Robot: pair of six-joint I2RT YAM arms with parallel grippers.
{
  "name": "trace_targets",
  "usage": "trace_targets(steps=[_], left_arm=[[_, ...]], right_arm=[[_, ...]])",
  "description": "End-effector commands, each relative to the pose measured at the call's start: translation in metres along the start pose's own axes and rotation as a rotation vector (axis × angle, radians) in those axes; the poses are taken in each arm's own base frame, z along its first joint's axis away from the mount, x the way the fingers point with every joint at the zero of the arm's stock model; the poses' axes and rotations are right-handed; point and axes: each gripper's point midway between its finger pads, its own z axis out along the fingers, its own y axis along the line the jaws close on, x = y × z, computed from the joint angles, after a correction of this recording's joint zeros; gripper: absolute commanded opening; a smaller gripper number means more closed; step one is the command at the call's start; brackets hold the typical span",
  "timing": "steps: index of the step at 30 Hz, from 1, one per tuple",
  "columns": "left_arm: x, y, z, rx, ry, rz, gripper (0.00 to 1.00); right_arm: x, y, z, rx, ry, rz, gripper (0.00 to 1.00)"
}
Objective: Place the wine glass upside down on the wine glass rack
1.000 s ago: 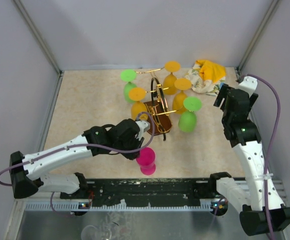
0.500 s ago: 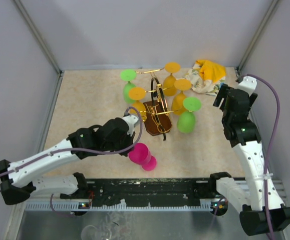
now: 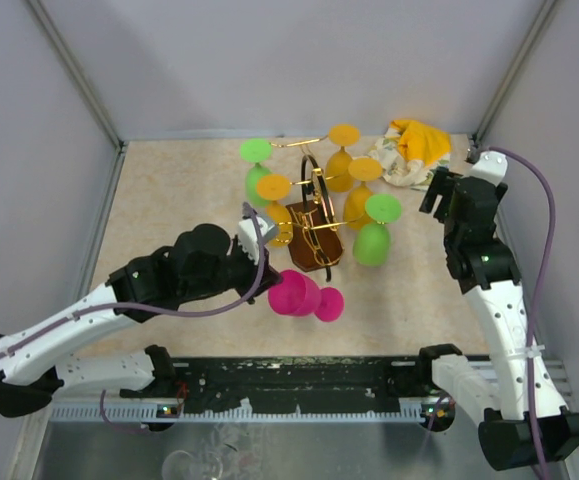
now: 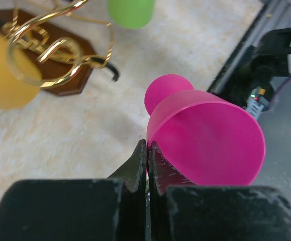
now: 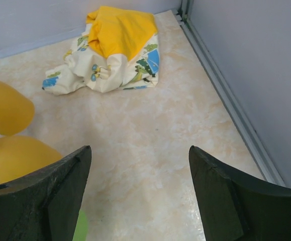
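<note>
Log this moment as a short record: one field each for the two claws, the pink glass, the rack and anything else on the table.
left claw: shut, pinching the rim of the pink wine glass
pink wine glass: tipped on its side, foot pointing away from the claw, just in front of the rack, not yet on it
right claw: open, empty, off to the rack's right
wine glass rack: upright, mid-table
on rack: two green glasses and three orange glasses, feet up
other: yellow and white cloth, crumpled in the far right corner
</note>
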Motion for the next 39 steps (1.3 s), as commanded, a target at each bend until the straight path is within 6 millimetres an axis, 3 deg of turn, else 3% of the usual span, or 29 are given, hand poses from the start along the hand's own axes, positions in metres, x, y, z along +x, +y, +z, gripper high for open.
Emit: trace_targets(steps=[1,6,11,16,21,25,29,33,39], left_arm=[[-0.048,-0.061,-0.002,0.321,-0.144,0.13,0.0],[-0.099,-0.096,-0.018,0.494,-0.367,0.24,0.0],[-0.151,-0.097,-0.035,0.446,-0.592,0.38,0.0],[-0.2,-0.076,-0.056,0.25,-0.841,0.509,0.0],[-0.229,-0.02,-0.064,-0.139,-1.03,0.531,0.0],[-0.249,0.016,-0.081,-0.44,-1.188,0.559,0.0],[-0.264,0.03,-0.083,-0.59,-1.274,0.613,0.0],[-0.273,0.045,-0.077,-0.575,-1.317,0.575,0.0],[-0.266,0.053,-0.072,-0.538,-1.372,0.583,0.0]], right_arm=[[-0.025,0.017,-0.007,-0.099,-0.039,0.018,0.78],[-0.05,0.028,-0.022,-0.177,-0.116,0.089,0.78],[-0.074,0.029,-0.034,-0.204,-0.179,0.131,0.78],[-0.078,0.012,-0.029,-0.09,-0.175,0.151,0.78],[-0.075,0.0,-0.027,-0.012,-0.181,0.22,0.79],[-0.081,0.018,-0.03,-0.114,-0.203,0.266,0.79],[-0.097,0.063,-0.044,-0.378,-0.229,0.277,0.8],[-0.119,0.106,-0.075,-0.674,-0.272,0.347,0.8],[-0.154,0.142,-0.12,-1.002,-0.345,0.494,0.81]])
